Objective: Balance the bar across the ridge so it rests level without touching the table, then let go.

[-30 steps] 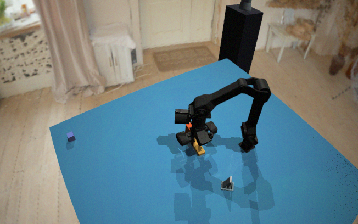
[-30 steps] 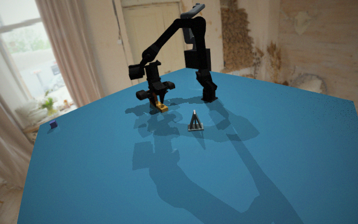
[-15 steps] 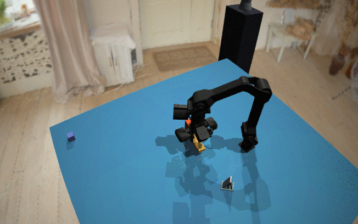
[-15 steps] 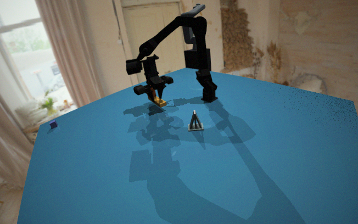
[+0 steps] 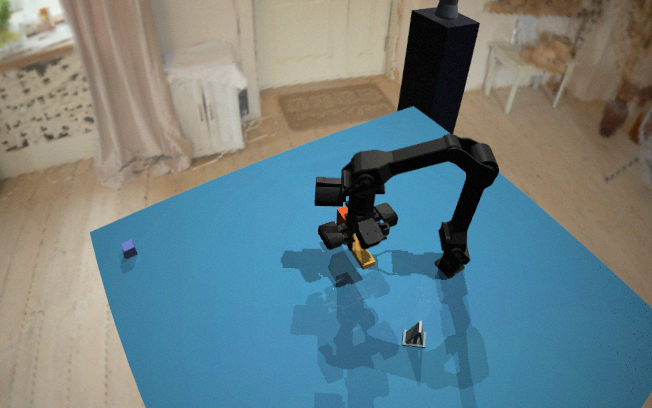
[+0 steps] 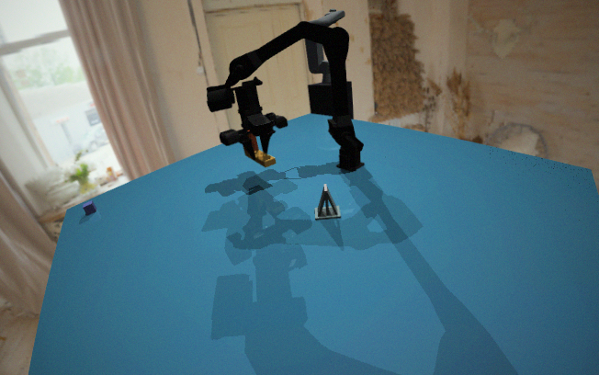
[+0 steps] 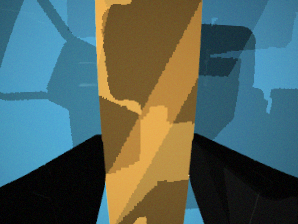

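The long yellow bar (image 5: pixel 364 258) (image 6: pixel 268 160) (image 7: pixel 150 75) is held above the blue table. My gripper (image 5: pixel 354 241) (image 6: pixel 257 152) (image 7: pixel 146 144) points down and is shut on the bar, with one black finger against each long side. An orange-red block (image 5: pixel 342 214) (image 6: pixel 254 140) shows at the bar's far end, partly hidden behind the gripper; whether it is fixed to the bar cannot be told. The small grey ridge (image 5: pixel 412 335) (image 6: pixel 322 204) stands upright on its square base, nearer the front and to the right of the bar in the top and exterior views. Nothing rests on its top edge.
A small purple cube (image 5: pixel 129 248) (image 6: pixel 89 208) sits near the left edge of the blue table (image 5: pixel 200 320) (image 6: pixel 138 276). The arm's base (image 5: pixel 451 262) (image 6: pixel 350 158) stands behind the ridge. Arm shadows cross the table around the ridge.
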You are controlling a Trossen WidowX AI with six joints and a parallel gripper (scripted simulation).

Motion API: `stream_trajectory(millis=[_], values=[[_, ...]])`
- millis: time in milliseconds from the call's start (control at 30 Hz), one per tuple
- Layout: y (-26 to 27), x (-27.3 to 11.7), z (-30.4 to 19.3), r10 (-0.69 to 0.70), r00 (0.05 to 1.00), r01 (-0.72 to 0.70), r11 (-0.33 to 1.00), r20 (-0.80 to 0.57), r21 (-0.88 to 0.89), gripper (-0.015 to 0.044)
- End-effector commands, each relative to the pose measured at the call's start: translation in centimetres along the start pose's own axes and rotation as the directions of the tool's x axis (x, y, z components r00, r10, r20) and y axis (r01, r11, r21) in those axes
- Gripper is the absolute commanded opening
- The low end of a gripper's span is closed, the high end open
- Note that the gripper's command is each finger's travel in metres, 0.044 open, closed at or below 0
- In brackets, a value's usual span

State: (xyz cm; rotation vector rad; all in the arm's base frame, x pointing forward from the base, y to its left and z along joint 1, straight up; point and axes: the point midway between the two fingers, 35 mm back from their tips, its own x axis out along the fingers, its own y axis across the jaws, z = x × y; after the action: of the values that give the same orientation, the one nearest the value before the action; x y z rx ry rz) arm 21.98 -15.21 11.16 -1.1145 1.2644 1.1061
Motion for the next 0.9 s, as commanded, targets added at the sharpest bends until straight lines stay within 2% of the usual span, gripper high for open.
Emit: stream_trajectory(millis=[0, 433, 867], values=[[0.0, -1.6, 0.0, -0.012, 1.000, 0.012, 1.000, -0.009, -0.002, 0.0000], [0.5, -4.9, 0.2, -0.012, 1.000, 0.012, 1.000, -0.009, -0.003, 0.0000], [-0.9, -5.1, 3.2, -0.013, 1.000, 0.012, 0.995, -0.007, -0.103, 0.0000]])
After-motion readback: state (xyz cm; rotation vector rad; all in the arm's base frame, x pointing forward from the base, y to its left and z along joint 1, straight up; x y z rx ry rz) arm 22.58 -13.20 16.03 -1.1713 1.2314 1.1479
